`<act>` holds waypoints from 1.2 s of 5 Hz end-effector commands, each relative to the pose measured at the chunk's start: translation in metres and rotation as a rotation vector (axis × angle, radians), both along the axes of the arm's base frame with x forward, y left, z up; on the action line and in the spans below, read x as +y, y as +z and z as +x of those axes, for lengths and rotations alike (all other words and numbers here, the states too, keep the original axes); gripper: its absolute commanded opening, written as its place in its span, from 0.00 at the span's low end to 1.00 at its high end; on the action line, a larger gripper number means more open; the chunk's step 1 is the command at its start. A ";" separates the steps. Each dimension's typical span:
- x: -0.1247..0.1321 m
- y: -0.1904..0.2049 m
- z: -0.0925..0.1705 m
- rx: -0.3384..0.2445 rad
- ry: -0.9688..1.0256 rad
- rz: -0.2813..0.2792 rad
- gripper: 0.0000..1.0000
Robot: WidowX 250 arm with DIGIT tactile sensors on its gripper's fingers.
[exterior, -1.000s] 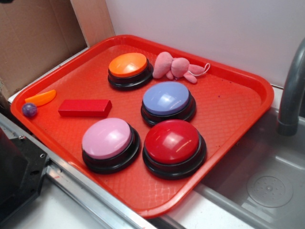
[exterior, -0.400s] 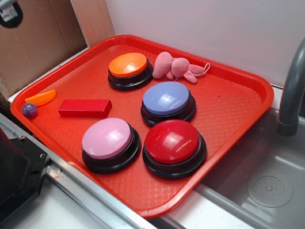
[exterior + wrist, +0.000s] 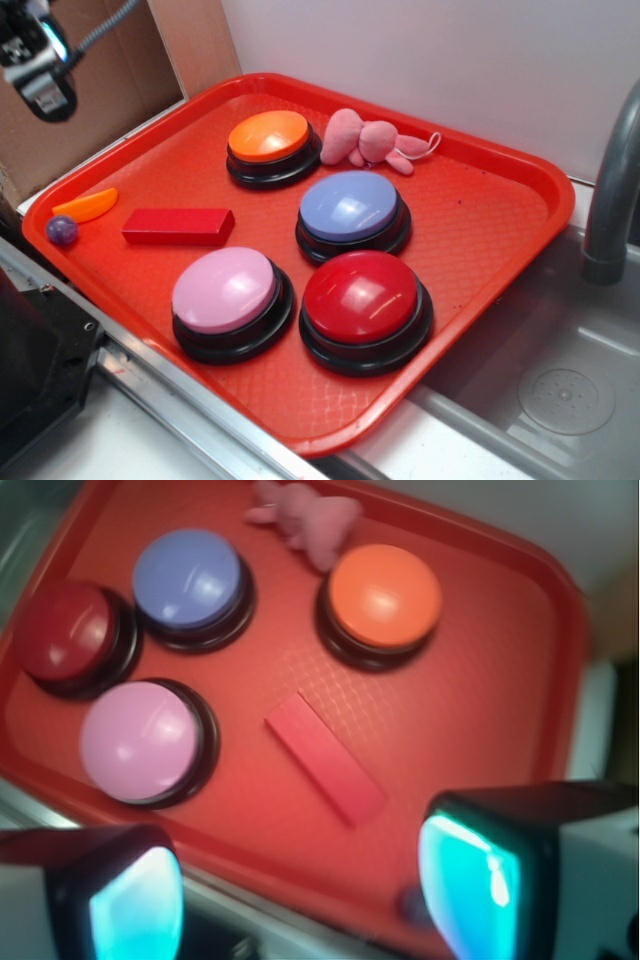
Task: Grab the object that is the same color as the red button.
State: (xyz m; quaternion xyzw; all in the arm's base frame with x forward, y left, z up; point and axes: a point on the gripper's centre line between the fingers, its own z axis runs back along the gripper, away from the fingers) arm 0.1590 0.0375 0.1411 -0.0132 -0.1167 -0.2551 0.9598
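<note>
Exterior view showed the pincer [image 3: 35, 70] newly arrived above the big red plastic tray's [image 3: 500, 240] left corner, jaws seemingly spread, nearing the untouched flat red rectangular block [image 3: 178, 226].

On the tray [image 3: 480, 235], four domes in a loose cluster: rear button [image 3: 268, 135] toward the back, middle button [image 3: 348, 205] to its right and nearer, front-right button [image 3: 360, 295] just before that one and almost touching it, front-left button [image 3: 222, 288] just beside the front-right one, on its left. Behind the middle button and right of the rear button, near the tray's back rim, plush toy [image 3: 365, 140]; left of the middle and front-left buttons and apart from both, block [image 3: 178, 226] lying flat, with crescent piece [image 3: 86, 205] and small ball [image 3: 62, 231] beyond it by the left corner, ball just before crescent. Right of the tray and lower, sink [image 3: 540, 370], with faucet [image 3: 610, 200] upright at its far side.
</note>
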 end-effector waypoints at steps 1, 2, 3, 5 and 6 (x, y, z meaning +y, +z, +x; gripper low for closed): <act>0.006 -0.047 0.032 -0.088 -0.273 0.172 1.00; 0.011 -0.079 0.038 -0.052 -0.355 0.165 1.00; 0.013 -0.102 0.041 -0.014 -0.371 0.155 1.00; 0.013 -0.132 0.038 0.050 -0.430 0.102 1.00; 0.010 -0.133 0.034 0.050 -0.438 0.073 1.00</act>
